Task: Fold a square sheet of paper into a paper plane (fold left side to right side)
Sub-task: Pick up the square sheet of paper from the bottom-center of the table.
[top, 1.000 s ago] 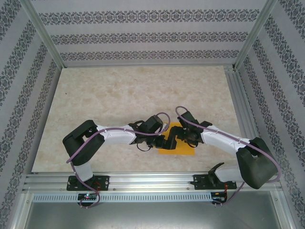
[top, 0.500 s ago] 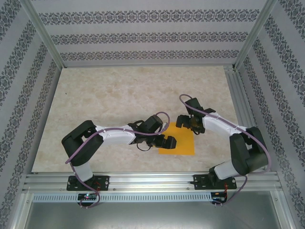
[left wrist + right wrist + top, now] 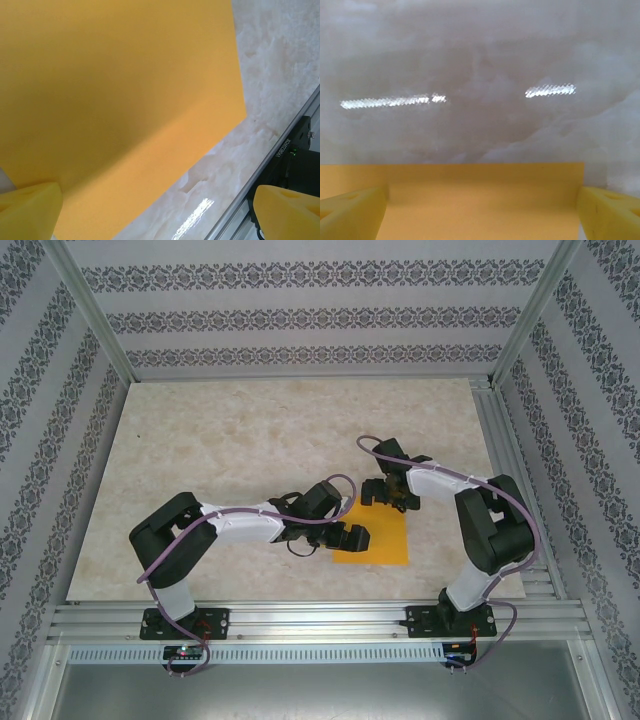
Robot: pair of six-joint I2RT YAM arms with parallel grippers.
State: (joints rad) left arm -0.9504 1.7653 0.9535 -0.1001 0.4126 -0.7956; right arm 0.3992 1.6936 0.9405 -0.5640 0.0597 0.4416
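My left tool (image 3: 353, 538) is released: the jaws are spread wide and they grasp nothing. It hangs low over the left part of the square sheet of paper (image 3: 385, 540). One of its yellow fingers (image 3: 30, 210) stands over the sheet and the other beyond the sheet's near edge. My right tool (image 3: 375, 490) is released also, wide and empty, at the far edge of the sheet. From its wrist I see this edge run straight between the two pads (image 3: 355, 207), with one corner of the sheet just inside one of them.

The sheet lies flat on the desk (image 3: 250, 430) between my two tools. I see no crease on it, so I judge that the fold of the left side to the right side is not yet begun. A darker band crosses the sheet in the left wrist view. I think it is only shadow, but I cannot exclude a slight lift of the paper.

Several things can go wrong from here. The paper is thin and the desk is glossy, so a finger coming down at the edge can push the sheet away and fail to get under it. If only one tool presses, the sheet may turn around that point, and then the left edge will not meet the right edge and the crease comes skewed. A pinch too deep would wrinkle the paper. Also my two arms are close together above the sheet, and they could touch when the left side is carried across.
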